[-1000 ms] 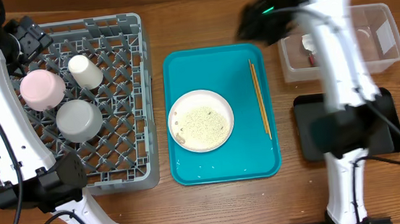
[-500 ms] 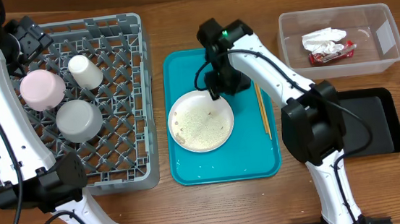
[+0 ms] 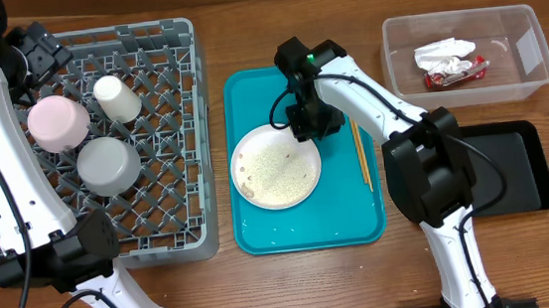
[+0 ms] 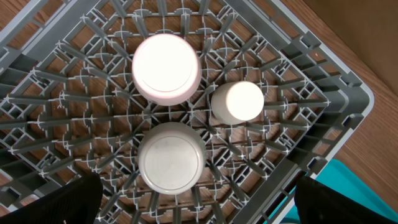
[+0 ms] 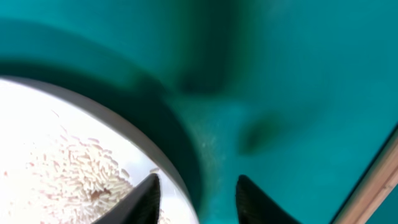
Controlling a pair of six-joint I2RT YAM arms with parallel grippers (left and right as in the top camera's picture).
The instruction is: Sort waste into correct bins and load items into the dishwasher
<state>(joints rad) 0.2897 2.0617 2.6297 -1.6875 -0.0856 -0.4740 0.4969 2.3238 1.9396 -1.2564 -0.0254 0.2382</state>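
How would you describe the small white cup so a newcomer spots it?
Find the grey dish rack on the left of the overhead view. Three vessels sit near its middle; the small white cup is the rightmost and smallest, next to the pink bowl.

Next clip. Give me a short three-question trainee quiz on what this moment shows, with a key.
1. True or false: the napkin and the red wrapper lie in the black tray.
2. How many vessels sit in the rack? A two, B three, C four.
3. Fill in: the fingers of the right gripper straddle the rim of the ____.
Key: 1 false, they lie in the clear tub; 2 B; 3 plate.
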